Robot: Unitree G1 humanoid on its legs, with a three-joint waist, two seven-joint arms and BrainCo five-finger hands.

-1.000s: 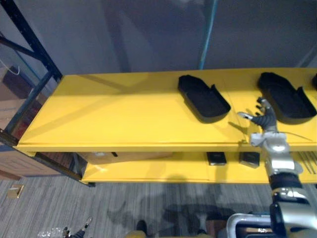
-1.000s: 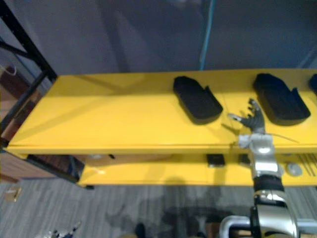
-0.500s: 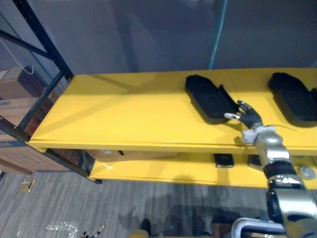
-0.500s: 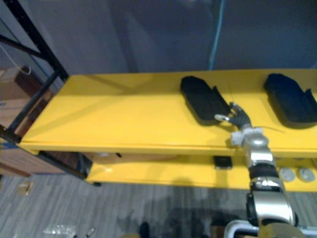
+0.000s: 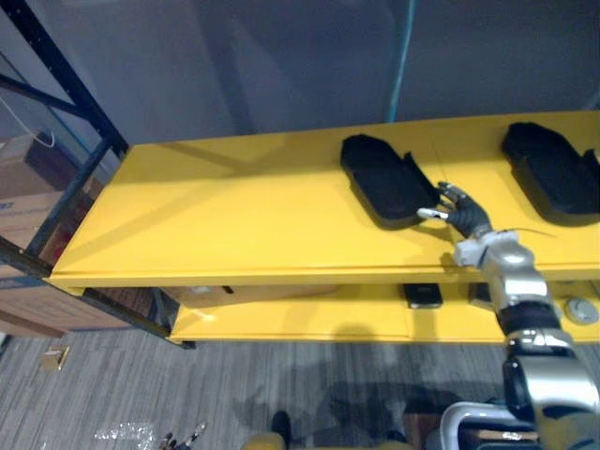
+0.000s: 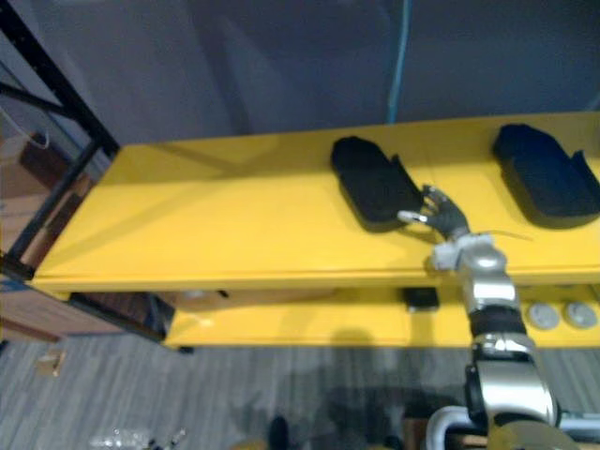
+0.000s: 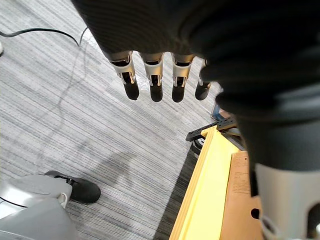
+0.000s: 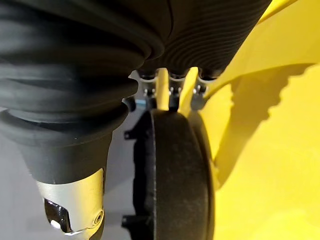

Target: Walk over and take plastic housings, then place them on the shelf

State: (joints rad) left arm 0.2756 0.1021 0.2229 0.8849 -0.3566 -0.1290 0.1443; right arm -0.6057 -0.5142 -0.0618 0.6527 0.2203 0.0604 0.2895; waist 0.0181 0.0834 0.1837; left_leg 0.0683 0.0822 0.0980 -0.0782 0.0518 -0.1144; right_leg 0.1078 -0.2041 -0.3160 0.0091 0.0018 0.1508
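Right wrist view and both eye views: the right hand [image 5: 461,214] lay at the near right edge of the plastic housing [image 5: 382,176], in contact with its rim, and the wrist cover sat close above the housing's dark side. The hand was open and had not closed on the housing. The plastic housing, a shallow black shell with a raised wall at one end, rested flat on the top board of the yellow shelf [image 5: 234,216], right of the board's middle. A second housing [image 5: 551,169] of the same kind lay on the same board farther right, well apart from the first. On the lower board [image 5: 300,321], below the right hand, sat a small black block [image 5: 424,295] and, farther right, a round grey piece [image 5: 581,310]. A black rack upright [image 5: 56,80] stood at the shelf's left end. Left wrist view: the left hand [image 7: 156,82] hung beside the shelf's edge — fingers straight, holding nothing — above the grey striped floor [image 7: 75,125], near a cardboard box [image 7: 240,185].
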